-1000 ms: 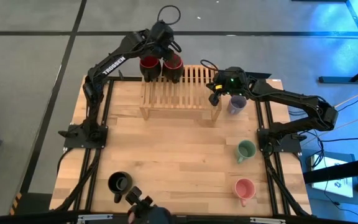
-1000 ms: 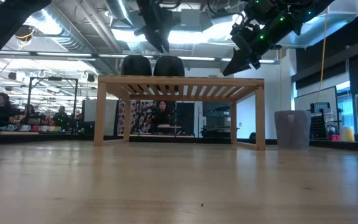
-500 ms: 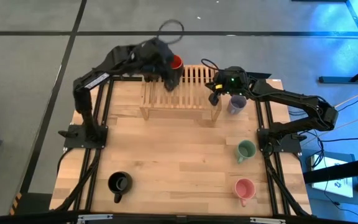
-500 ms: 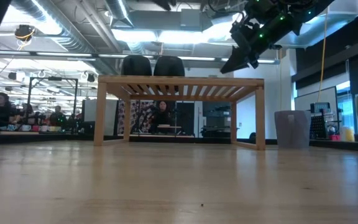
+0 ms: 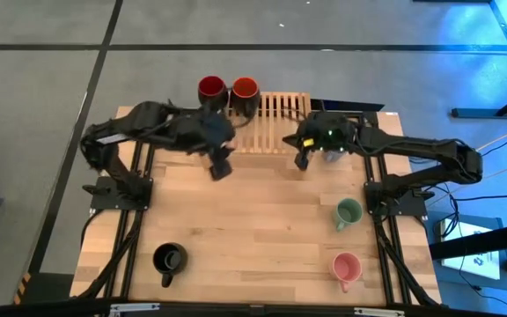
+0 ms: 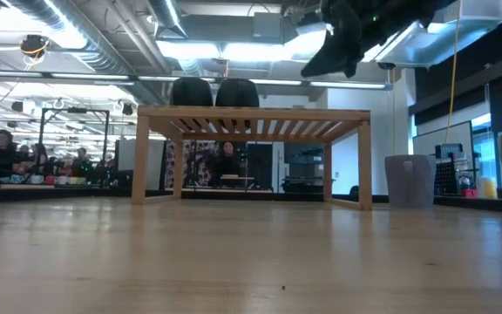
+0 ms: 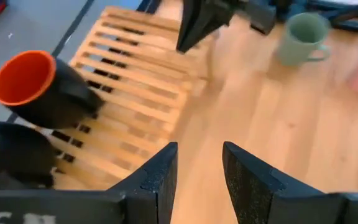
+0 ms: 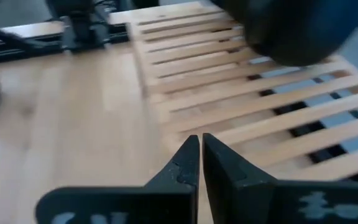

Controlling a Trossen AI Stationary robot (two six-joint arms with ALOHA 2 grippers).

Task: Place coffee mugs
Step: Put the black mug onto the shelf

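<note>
Two coffee mugs, dark red (image 5: pixel 211 88) and red-orange (image 5: pixel 245 90), stand on the far left end of the slatted wooden rack (image 5: pixel 275 119). My left gripper (image 5: pixel 221 169) hangs open over the table just near of the rack, nothing between its fingers (image 7: pixel 197 180). My right gripper (image 5: pixel 302 159) is shut, above the rack's near right corner. The lavender-blue mug (image 6: pixel 408 180) stands on the table right of the rack. The green (image 5: pixel 349 213), pink (image 5: pixel 346 267) and black (image 5: pixel 168 259) mugs stand nearer.
The rack stands at the table's far edge, and its right part bears nothing. Bare wood lies between the rack and the near mugs. Black arm mounts (image 5: pixel 117 189) sit at both table sides. People sit in the room beyond the table.
My left gripper has swung away from the two mugs on the rack toward the table's near edge, rolling as it went; both mugs stay on the rack. My right gripper has shifted toward the table's left and near, from over the rack's right part to its near right corner.
</note>
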